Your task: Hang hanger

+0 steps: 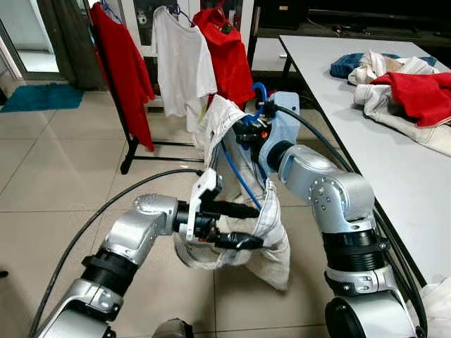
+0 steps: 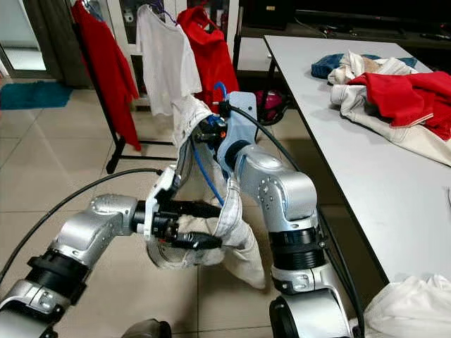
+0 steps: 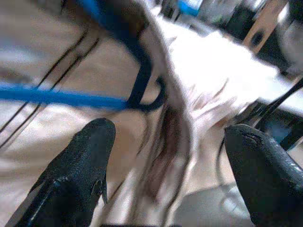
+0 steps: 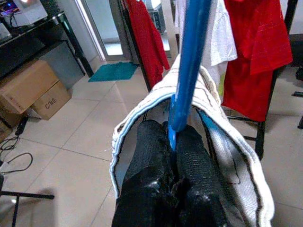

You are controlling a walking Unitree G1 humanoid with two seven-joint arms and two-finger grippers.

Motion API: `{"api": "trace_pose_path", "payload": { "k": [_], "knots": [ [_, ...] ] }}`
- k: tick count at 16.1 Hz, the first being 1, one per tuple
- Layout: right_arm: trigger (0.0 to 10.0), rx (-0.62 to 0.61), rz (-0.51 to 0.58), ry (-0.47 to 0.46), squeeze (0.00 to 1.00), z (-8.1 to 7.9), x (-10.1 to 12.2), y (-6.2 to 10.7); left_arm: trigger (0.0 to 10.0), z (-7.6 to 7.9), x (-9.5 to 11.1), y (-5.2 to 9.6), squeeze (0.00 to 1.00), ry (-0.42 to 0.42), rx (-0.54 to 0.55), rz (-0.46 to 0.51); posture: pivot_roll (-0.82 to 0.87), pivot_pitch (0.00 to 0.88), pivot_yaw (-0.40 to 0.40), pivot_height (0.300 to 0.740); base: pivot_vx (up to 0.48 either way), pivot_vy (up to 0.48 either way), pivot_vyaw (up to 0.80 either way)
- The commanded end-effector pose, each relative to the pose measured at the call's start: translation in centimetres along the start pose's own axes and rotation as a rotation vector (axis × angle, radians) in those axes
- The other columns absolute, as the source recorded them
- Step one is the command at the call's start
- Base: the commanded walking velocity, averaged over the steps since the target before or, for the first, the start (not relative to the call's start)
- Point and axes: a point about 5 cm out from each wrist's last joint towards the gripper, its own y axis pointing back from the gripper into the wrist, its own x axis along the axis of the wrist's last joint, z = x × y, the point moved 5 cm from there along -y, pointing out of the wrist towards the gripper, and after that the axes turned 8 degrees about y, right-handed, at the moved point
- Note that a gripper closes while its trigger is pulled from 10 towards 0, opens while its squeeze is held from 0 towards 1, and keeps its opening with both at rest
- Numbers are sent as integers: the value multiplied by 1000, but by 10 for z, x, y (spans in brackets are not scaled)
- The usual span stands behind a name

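A blue hanger (image 1: 240, 177) carries a cream striped garment (image 1: 276, 243) that droops toward the floor. My right gripper (image 4: 171, 138) is shut on the hanger near its neck, at chest height in front of me (image 1: 248, 131). The hanger's hook (image 1: 259, 90) points up behind it. Lower down, my left gripper (image 1: 258, 227) is open, its two black fingers spread on either side of the garment's lower folds. In the left wrist view the cloth and a blue hanger arm (image 3: 71, 100) lie between the fingertips (image 3: 97, 137).
A black clothes rack (image 1: 130, 166) stands ahead on the tiled floor with a red shirt (image 1: 125, 67), a white shirt (image 1: 180, 67) and another red shirt (image 1: 227, 53) hanging. A white table (image 1: 366, 127) runs along my right, with a clothes pile (image 1: 412, 88) on it.
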Motion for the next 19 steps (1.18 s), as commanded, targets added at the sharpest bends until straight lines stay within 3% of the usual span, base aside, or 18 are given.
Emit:
{"api": "trace_pose_path", "payload": {
  "k": [1, 2, 3, 4, 5, 6, 13, 19],
  "knots": [
    [10000, 13, 84, 22, 0, -4, 24, 2, 10000, -3, -3, -1, 0, -29, 21, -39, -140, 0, -18, 740, 0, 0, 0],
    [10000, 19, 88, 13, 0, -5, 25, 2, 0, -12, -7, -1, 0, -72, 79, -57, -140, 0, -17, 740, 0, 0, 0],
    [9059, 25, 93, 3, 0, -6, 26, 2, 0, -19, -4, -1, 0, -106, 133, -41, -140, 0, -17, 740, 0, 0, 0],
    [2706, 31, 100, -7, 0, -6, 28, 2, 0, -27, -5, -1, 0, -141, 190, -59, -140, 0, -16, 740, 0, 0, 0],
    [2706, 31, 101, -8, 0, -6, 28, 2, 0, -30, -4, -1, 0, -151, 208, -58, -140, 0, -16, 740, 0, 0, 0],
    [0, 31, 102, -11, 0, -6, 28, 2, 0, -30, -3, -3, 0, -152, 207, -41, -142, 0, -13, 740, 0, 0, 0],
    [0, 23, 104, -22, 0, -4, 28, 3, 0, -26, -16, -19, 0, -156, 150, -48, -147, 0, -16, 740, 0, 0, 0],
    [0, 21, 100, -20, 0, -3, 26, 3, 0, -27, -15, -20, 0, -156, 148, -18, -149, 0, -19, 740, 0, 0, 0]
  ]
}}
